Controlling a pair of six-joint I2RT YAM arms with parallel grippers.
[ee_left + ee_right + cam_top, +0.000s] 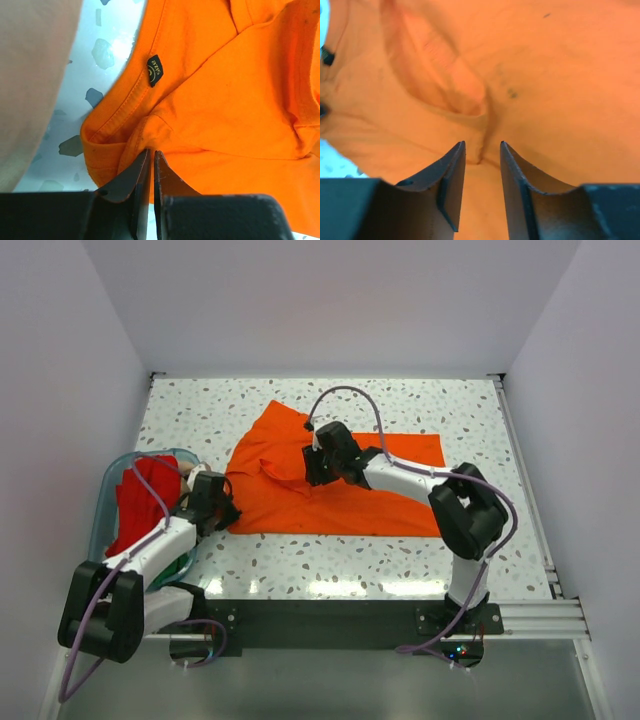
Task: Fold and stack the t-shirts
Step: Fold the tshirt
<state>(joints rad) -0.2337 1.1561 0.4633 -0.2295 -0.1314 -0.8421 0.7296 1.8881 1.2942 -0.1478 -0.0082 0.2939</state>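
The orange shirt (300, 505) lies partly folded. The left gripper (151, 151) pinches its edge, and the right gripper (482, 145) hangs with its jaws apart over a crease. The red shirt (140, 505) sits unfolded in the tub (105, 490).

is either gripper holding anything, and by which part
Left gripper seems shut on the bright orange cloth t-shirt at a folded edge; right gripper open, holds nothing.

Tub (104, 495) blocks L edge; room over table (470, 410) R, prob.

Overhead view looks down on the whole bench (420, 405). Both wrist views peer closely past their fingers (132, 175) (452, 175), sharing the orange t-shirt (280, 500) (225, 100) (545, 75).
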